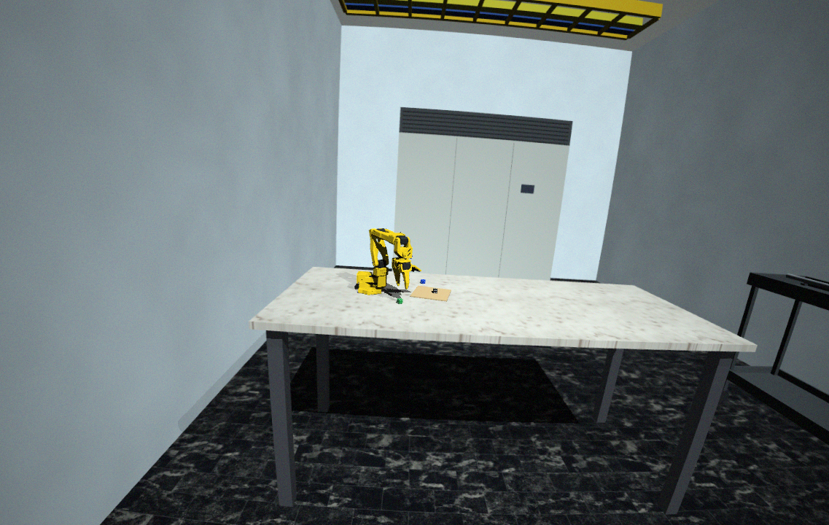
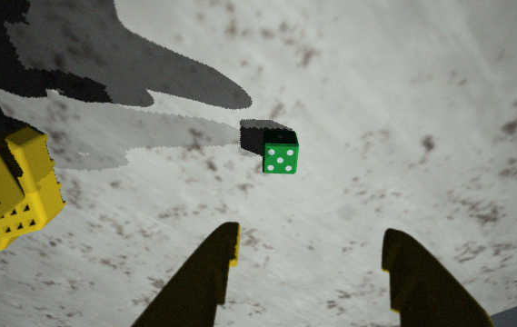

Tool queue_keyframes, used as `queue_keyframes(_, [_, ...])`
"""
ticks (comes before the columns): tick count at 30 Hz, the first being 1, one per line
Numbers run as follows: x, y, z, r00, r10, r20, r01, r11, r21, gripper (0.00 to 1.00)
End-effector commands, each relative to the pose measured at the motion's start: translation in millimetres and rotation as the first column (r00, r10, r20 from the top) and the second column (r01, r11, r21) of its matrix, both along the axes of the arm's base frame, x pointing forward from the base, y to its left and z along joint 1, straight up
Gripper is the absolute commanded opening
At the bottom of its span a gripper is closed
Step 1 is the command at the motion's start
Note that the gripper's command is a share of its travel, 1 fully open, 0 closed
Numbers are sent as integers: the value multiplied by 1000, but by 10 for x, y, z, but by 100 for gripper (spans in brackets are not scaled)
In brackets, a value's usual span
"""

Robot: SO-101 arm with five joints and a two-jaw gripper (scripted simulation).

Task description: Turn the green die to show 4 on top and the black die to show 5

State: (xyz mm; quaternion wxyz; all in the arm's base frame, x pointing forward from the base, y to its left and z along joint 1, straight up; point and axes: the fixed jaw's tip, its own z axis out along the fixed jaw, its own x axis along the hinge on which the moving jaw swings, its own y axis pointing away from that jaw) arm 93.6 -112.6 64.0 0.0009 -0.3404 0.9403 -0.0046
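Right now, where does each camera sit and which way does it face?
Exterior: stands off the table's long front side, left of its middle, above table height, facing the back wall doors; shows the whole yellow arm, the mat, the green die.
Wrist: rides on the arm, looks down past the gripper, open with nothing in it, at the marble top; both fingers and the arm's base show.
Shared: the green die, off the mat.
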Motion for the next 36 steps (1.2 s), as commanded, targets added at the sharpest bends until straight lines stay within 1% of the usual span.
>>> queue_keyframes(1, [49, -72, 160, 997, 6, 76, 0, 996, -90, 26])
queue_keyframes(7, [80, -109, 374, 983, 23, 180, 17, 976, -218, 26])
queue_keyframes(9, [80, -109, 374, 983, 23, 180, 17, 976, -218, 26])
queue_keyframes(14, [87, -118, 563, 963, 48, 267, 42, 946, -322, 26])
queue_keyframes(18, [84, -114, 662, 949, 65, 310, 59, 925, -375, 25])
queue_keyframes(23, [82, -112, 700, 943, 72, 325, 66, 917, -394, 25])
queue_keyframes(31, [82, -111, 700, 943, 68, 327, 70, 917, -392, 25])
queue_keyframes(36, [87, -111, 698, 942, 43, 334, 93, 921, -379, 25])
